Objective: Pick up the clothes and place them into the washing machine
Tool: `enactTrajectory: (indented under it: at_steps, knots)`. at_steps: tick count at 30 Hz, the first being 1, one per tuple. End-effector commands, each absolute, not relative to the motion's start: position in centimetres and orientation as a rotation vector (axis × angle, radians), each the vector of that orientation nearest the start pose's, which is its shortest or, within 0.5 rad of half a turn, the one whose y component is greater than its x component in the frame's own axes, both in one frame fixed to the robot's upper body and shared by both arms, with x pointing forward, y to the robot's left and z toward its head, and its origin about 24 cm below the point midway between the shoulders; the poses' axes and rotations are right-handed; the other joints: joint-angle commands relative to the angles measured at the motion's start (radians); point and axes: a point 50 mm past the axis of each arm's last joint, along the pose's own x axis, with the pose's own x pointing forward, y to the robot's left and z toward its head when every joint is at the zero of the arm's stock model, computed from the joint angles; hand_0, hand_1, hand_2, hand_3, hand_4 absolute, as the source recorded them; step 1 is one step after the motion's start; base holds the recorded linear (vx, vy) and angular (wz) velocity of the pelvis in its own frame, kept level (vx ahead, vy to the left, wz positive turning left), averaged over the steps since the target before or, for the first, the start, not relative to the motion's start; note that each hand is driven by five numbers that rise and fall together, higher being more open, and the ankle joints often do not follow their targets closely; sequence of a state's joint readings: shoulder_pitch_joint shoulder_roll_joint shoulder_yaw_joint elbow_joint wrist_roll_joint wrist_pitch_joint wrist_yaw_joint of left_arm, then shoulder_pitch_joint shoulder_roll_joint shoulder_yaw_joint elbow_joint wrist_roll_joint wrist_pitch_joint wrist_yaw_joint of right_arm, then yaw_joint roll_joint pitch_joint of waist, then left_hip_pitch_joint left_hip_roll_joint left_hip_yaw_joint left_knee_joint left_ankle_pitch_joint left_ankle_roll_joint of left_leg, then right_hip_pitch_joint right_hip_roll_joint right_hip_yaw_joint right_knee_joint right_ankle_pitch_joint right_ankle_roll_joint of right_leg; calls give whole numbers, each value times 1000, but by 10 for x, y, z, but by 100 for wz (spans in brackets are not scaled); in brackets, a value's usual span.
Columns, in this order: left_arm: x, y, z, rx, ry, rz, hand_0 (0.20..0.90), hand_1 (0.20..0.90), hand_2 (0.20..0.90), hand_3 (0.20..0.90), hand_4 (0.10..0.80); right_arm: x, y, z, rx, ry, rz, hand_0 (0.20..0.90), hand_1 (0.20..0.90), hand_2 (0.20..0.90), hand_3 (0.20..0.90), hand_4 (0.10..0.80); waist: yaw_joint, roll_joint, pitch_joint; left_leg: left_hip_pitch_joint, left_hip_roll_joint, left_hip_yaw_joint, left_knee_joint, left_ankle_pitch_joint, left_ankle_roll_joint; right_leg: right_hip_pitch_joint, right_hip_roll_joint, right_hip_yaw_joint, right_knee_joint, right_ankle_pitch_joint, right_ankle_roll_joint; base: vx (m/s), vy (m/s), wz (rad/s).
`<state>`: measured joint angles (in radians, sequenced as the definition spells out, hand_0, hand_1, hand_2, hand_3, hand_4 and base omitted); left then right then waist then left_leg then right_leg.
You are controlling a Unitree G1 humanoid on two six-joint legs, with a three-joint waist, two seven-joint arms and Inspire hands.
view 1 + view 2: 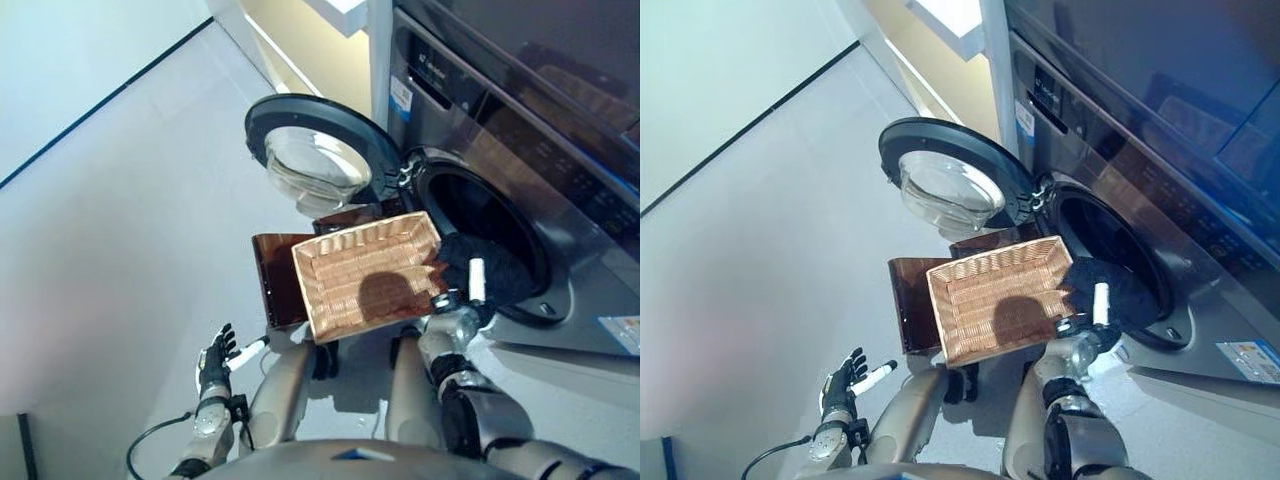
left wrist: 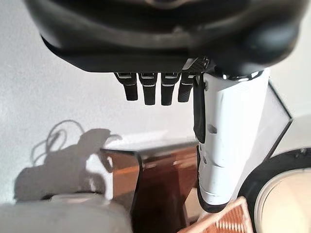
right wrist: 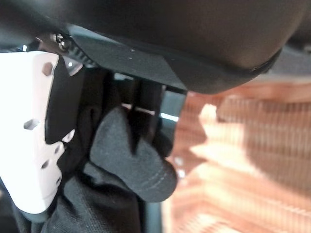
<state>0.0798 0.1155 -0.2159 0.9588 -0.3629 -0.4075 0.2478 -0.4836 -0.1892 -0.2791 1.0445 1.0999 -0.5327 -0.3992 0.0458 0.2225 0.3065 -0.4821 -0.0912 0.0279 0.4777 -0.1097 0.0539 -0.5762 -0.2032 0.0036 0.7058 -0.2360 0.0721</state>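
A black garment (image 1: 497, 268) hangs at the lower rim of the washing machine's round opening (image 1: 480, 210). My right hand (image 1: 477, 281) is shut on it; in the right wrist view the cloth (image 3: 129, 167) is pinched between the white-covered thumb (image 3: 34, 145) and the fingers. The wicker basket (image 1: 360, 280) is empty and rests on the dark brown box (image 1: 277, 282) beside the machine, just left of my right hand. My left hand (image 1: 214, 362) hangs low at the left over the floor, fingers (image 2: 150, 90) straight and holding nothing.
The machine's round door (image 1: 315, 155) stands swung open to the left, above the basket. The grey machine front (image 1: 560, 170) fills the right side. Pale floor (image 1: 120, 250) stretches to the left.
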Motion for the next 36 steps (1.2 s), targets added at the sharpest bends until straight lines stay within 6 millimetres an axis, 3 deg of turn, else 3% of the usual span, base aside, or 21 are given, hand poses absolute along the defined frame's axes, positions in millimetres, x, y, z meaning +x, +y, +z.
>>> enactTrajectory:
  at_steps: [1, 4, 6, 7, 8, 13, 20, 26, 29, 32, 36]
  knots:
    - [142, 216, -113, 41, 523, 349, 900, 900, 900, 900, 800, 320, -354, 133, 748, -514, -1061, 200, 200, 200, 200, 300, 45, 38, -42, -56, -31, 3, -54, 32, -16, 44, -18, -39, -148, 89, -9, -15, 14, 24]
    - [142, 222, -112, 76, 525, 333, 900, 900, 900, 900, 800, 313, -385, 190, 691, -662, -1087, 200, 200, 200, 200, 300, 66, 58, -58, -38, -44, -13, -96, 56, -26, 59, -34, -56, -161, 90, -4, 12, 23, 39]
    - [143, 222, -112, 91, 533, 326, 900, 900, 900, 900, 800, 311, -392, 210, 644, -692, -1083, 200, 200, 200, 200, 300, 70, 64, -66, -18, -51, -23, -124, 66, -28, 73, -43, -62, -166, 88, -1, 43, 31, 22]
    - [142, 226, -113, 105, 547, 335, 900, 900, 900, 900, 800, 310, -398, 215, 579, -664, -1089, 735, 735, 735, 735, 682, 73, 63, -73, -8, -55, -24, -134, 71, -30, 83, -46, -63, -172, 91, 1, 46, 19, 16]
    - [143, 225, -114, 102, 554, 338, 900, 900, 900, 900, 800, 311, -400, 218, 570, -656, -1069, 900, 900, 900, 900, 800, 73, 65, -74, 2, -55, -25, -147, 74, -31, 89, -46, -63, -178, 93, 2, 28, 4, 18]
    - [138, 222, -118, 72, 577, 342, 900, 900, 900, 900, 800, 315, -401, 219, 549, -620, -1030, 900, 900, 900, 900, 800, 72, 72, -79, 34, -54, -24, -184, 86, -33, 114, -44, -63, -204, 104, 7, 5, 17, 0]
    - [134, 215, -123, 39, 609, 331, 900, 900, 900, 900, 800, 316, -400, 199, 549, -544, -1044, 900, 900, 900, 900, 800, 67, 73, -86, 68, -48, -28, -220, 103, -37, 151, -41, -73, -236, 114, 13, 0, 3, -4]
    - [133, 211, -126, 42, 631, 319, 900, 900, 900, 900, 800, 319, -391, 163, 562, -432, -1047, 900, 900, 900, 900, 800, 64, 61, -86, 85, -38, -32, -228, 113, -37, 178, -30, -85, -255, 128, 13, -10, -14, 0]
    - [131, 210, -130, 51, 663, 327, 900, 900, 900, 900, 800, 317, -371, 104, 537, -227, -1030, 900, 900, 900, 900, 800, 60, 33, -89, 107, -29, -41, -236, 114, -39, 208, -22, -93, -270, 130, 13, 13, -47, -1]
    - [129, 213, -133, 60, 693, 345, 900, 900, 900, 900, 800, 302, -345, 41, 471, -10, -992, 900, 900, 900, 900, 800, 51, -6, -93, 136, -16, -49, -243, 114, -44, 250, -11, -107, -294, 132, 11, 28, -75, -1]
    - [122, 219, -137, 77, 734, 372, 900, 900, 900, 900, 800, 277, -317, -15, 454, 181, -944, 900, 900, 900, 900, 800, 46, -50, -107, 175, -6, -60, -262, 115, -50, 304, 3, -131, -335, 140, 12, 47, -85, 2]
